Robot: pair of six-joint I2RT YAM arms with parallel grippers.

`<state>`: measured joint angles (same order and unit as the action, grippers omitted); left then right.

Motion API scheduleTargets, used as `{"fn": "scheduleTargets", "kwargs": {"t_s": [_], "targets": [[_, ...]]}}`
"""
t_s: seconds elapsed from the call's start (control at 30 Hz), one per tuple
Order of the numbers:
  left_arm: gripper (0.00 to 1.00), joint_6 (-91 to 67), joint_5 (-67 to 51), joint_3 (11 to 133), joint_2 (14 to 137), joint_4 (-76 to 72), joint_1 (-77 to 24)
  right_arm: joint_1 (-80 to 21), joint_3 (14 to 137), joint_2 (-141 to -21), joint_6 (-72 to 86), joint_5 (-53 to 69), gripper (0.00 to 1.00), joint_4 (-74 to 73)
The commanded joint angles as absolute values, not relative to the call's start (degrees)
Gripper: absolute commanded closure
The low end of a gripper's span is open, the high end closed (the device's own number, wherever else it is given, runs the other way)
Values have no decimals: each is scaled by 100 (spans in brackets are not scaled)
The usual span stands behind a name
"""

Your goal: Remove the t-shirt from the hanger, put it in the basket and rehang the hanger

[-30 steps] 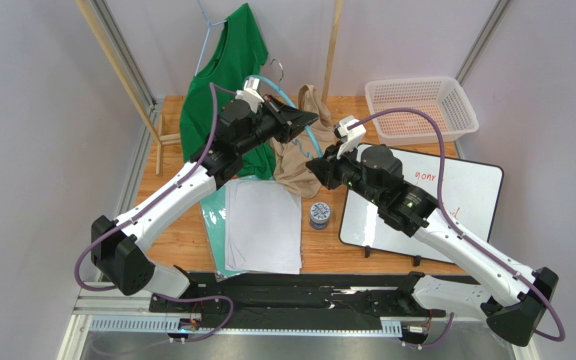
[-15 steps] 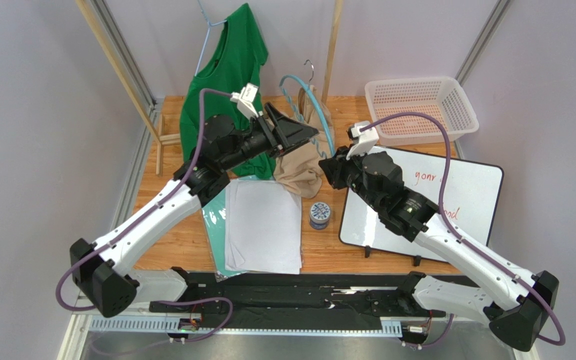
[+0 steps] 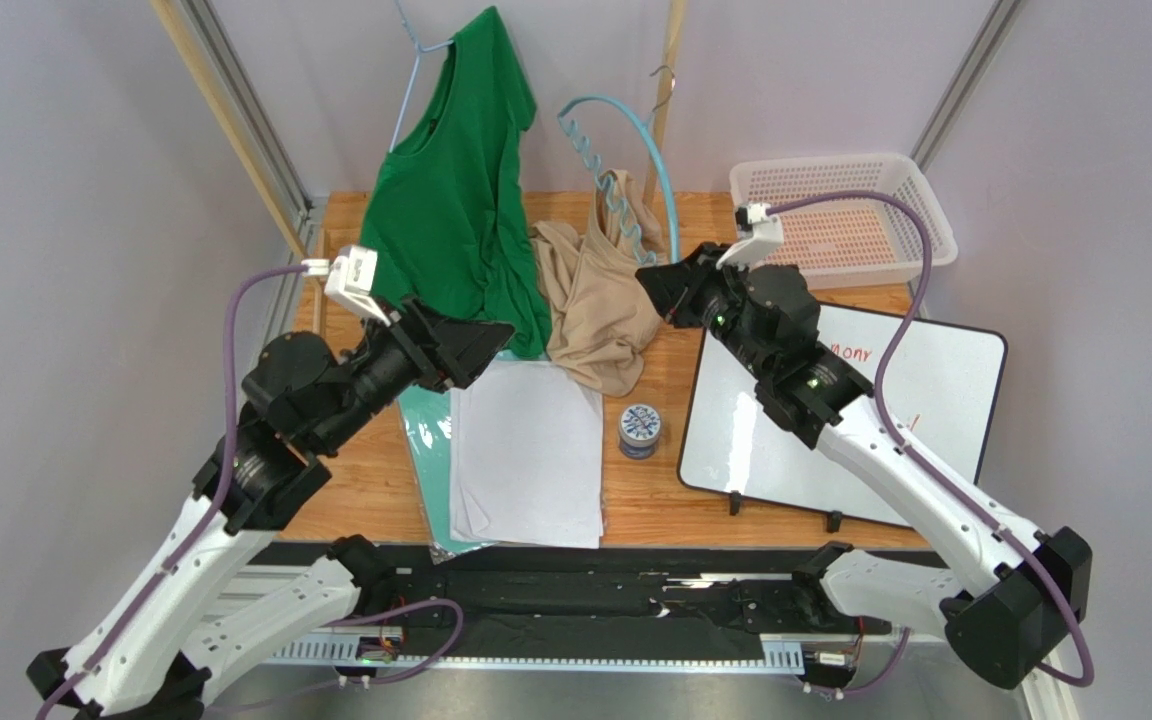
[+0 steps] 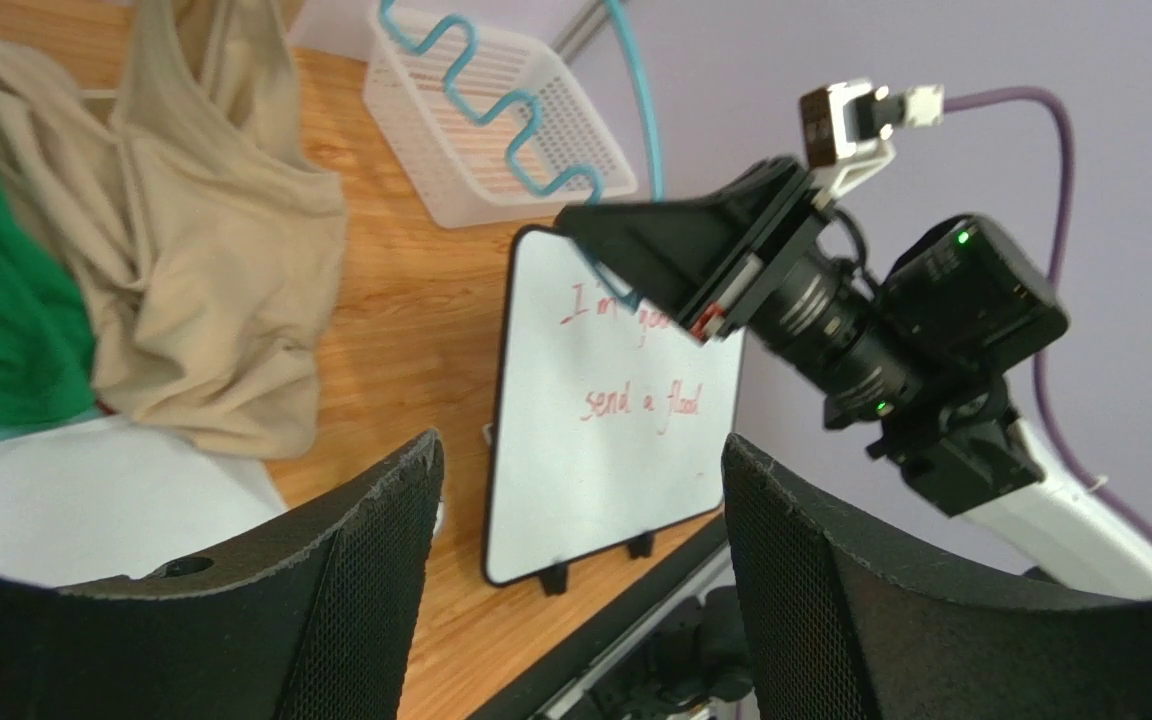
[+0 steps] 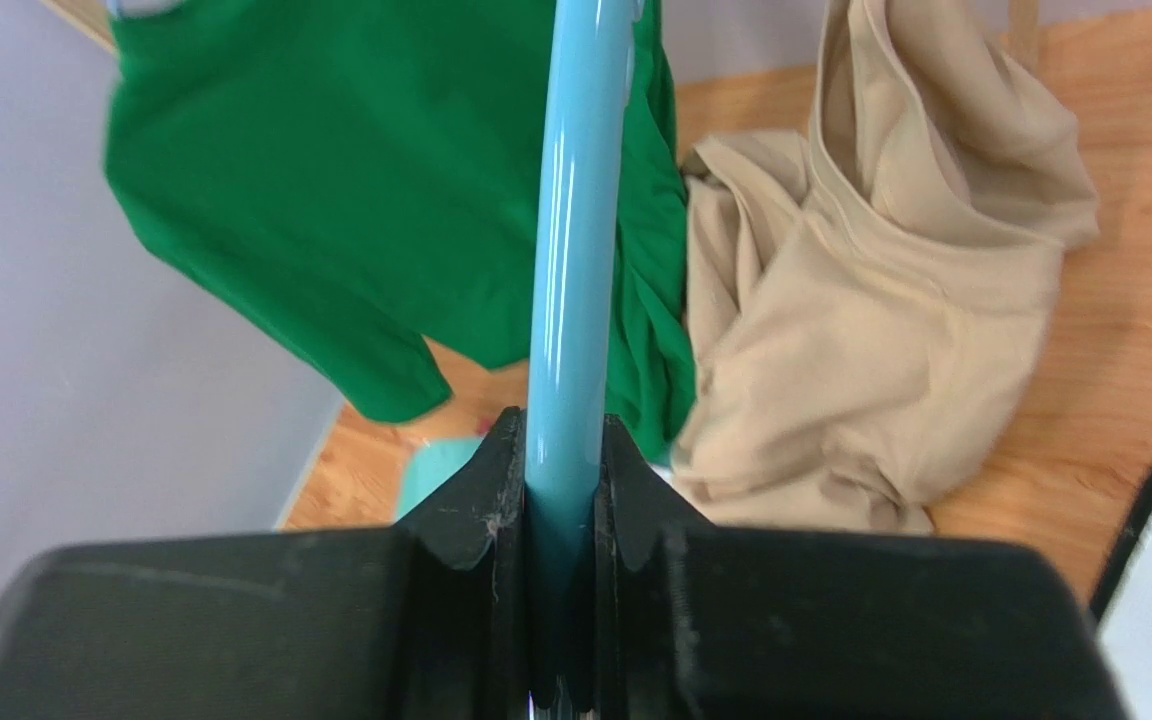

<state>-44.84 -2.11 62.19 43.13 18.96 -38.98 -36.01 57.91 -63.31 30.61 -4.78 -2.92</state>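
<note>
The wooden table (image 3: pixel 645 503) spreads beneath both arms. A green t-shirt (image 3: pixel 455 195) hangs just beyond the left gripper (image 4: pixel 579 450), whose jaws stand released and empty. A black-framed whiteboard (image 3: pixel 838 420) lies under the right arm, behind the right gripper (image 3: pixel 657 285). The crumpled beige t-shirt (image 3: pixel 597 308) lies in a heap on the table, just left of and below that gripper, off the hanger. The right gripper is clamped on the bar of the light-blue plastic hanger (image 5: pixel 579 225), which it holds raised above the table.
</note>
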Motion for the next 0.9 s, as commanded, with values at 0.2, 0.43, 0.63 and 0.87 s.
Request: {"fn": "scheduleTargets", "kwargs": {"t_s": [0.2, 0.43, 0.63, 0.87], "targets": [[27, -3911, 545, 5845, 3340, 2961, -3911, -3358, 7530, -7416, 3972, -378, 100, 1714], [27, -3762, 650, 5828, 3076, 3129, -3911, -3340, 8051, -8085, 4684, -255, 100, 2038], [28, -3674, 694, 5854, 2988, 3296, -3911, -3314, 8156, -8393, 5036, -237, 100, 2355], [28, -3630, 668, 5818, 2918, 3313, -3902, -3252, 8253, -8552, 5089, -255, 100, 2452]]}}
